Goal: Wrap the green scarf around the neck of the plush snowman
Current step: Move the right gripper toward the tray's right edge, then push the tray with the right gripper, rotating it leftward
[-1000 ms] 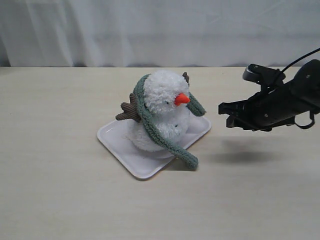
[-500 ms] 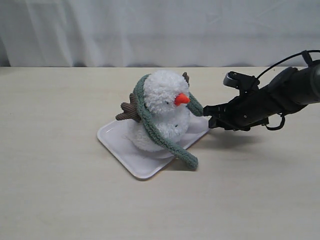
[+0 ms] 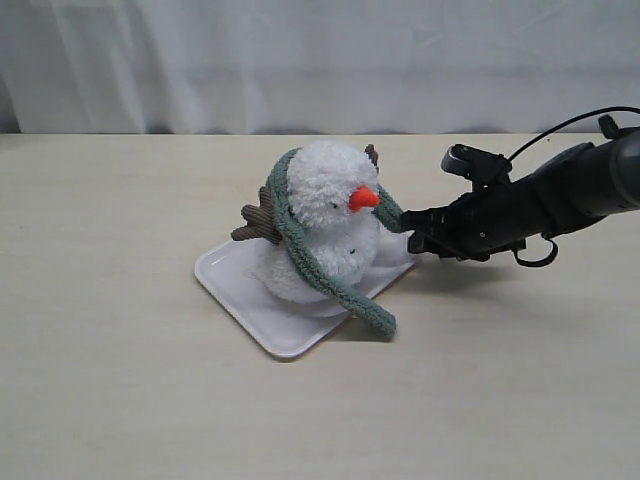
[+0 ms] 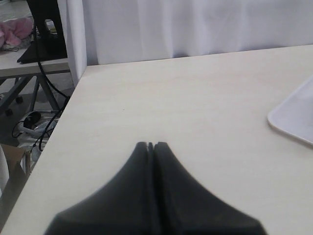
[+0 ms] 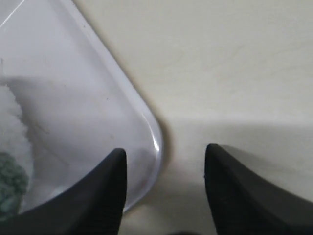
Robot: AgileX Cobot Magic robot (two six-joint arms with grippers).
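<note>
Snowman (image 3: 325,215) sits on white tray (image 3: 240,290) near the middle of the desk (image 3: 120,380), nose towards the right of the exterior view, brown twig arm sticking out on the other side.

Scarf (image 3: 298,248) lies over the back of the head and neck. One length runs down across the front of the body, and its end crosses the tray's near rim to the desk. The other, shorter end hangs beside the nose on the right of the exterior view.

Right pincer (image 3: 410,232): fingers apart, low over the tray's right corner, tips just beside the short scarf end; contact cannot be told. In the right wrist view the fingers straddle the tray's rounded corner, nothing between them but tray and desk.

Left pincer (image 4: 151,145): fingers pressed together, empty, above bare desk, well apart from the snowman; only a tray corner shows at the edge of its view.
</note>
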